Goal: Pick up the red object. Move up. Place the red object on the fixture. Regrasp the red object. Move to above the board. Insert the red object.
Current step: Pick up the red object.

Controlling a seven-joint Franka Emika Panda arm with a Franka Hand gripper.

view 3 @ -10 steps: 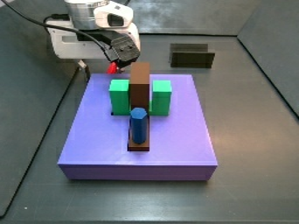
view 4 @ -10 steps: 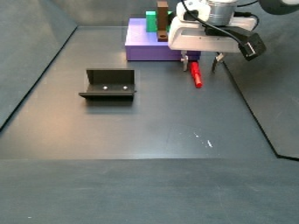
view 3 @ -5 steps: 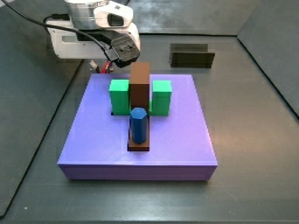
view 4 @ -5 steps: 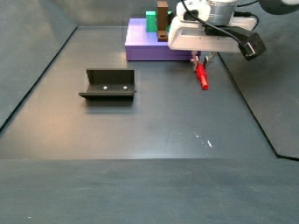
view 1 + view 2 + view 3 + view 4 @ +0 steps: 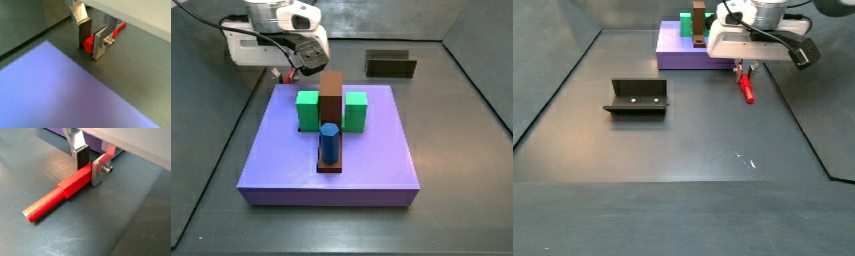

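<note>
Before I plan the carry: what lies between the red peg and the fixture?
Only bare floor, in a side view, between the gripper-held red peg and fixture.

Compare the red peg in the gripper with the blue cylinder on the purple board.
The red peg lies flat, clamped in the gripper beside the board; the blue cylinder stands upright on the board. The peg is on the floor; the cylinder rests against the brown bar. Both are slim and elongated.

End effector beside board; floor toward fixture open.
</note>
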